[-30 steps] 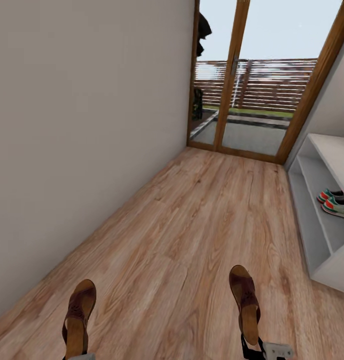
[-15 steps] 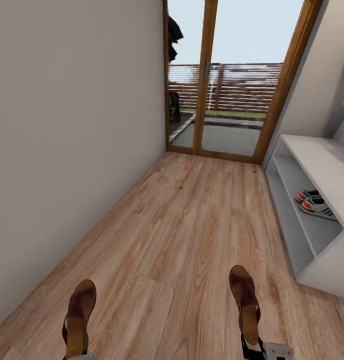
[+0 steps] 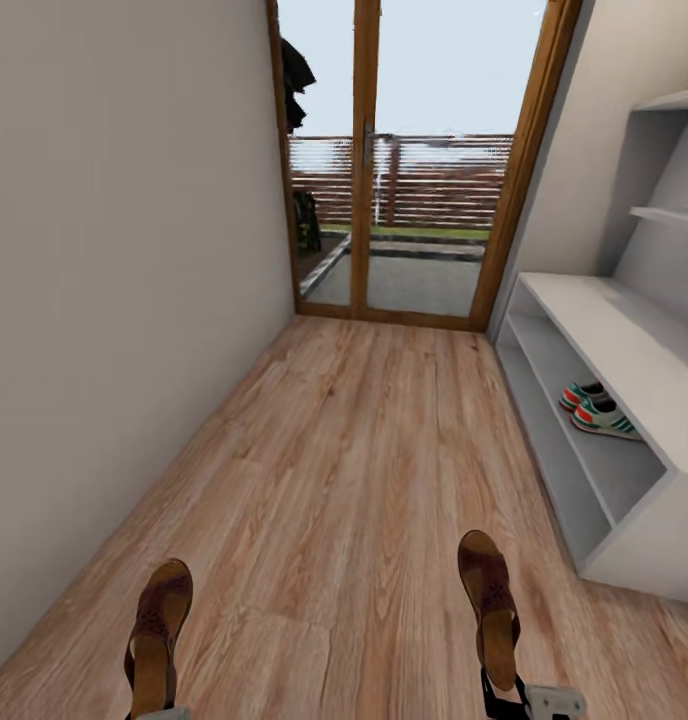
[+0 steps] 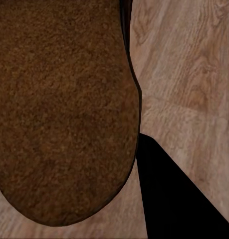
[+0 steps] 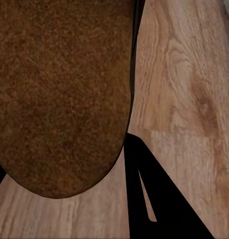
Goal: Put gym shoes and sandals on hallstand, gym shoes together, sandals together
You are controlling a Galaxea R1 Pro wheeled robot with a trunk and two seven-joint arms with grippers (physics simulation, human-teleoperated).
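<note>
Head view down the corridor, with both wrist views. The robot carries one brown leather sandal in each arm: the left sandal rises from the lower edge of the head view at the robot's left, the right sandal at its right, toes pointing forward, both held above the corridor floor. The right gripper is clamped on the heel end of its sandal; the left gripper's black fingers show on both sides of the heel of the other sandal (the sandal held aloft suggests a grip). In each wrist view a rough brown sole lies close before the lens, with wood planks beyond.

The hallstand stands along the right wall, a light-grey unit with a bench top and lower shelves. The two gym shoes already sit side by side on the upper of its lower shelves, red-orange heels outward.

Step in hand, as judged: transport of the sandals toward the rack, the sneakers' placement being complete. The next move calls for an approach and a turn to the right to face the unit, then setting both sandals on a shelf, adjacent to each other and clear of the sneakers.
</note>
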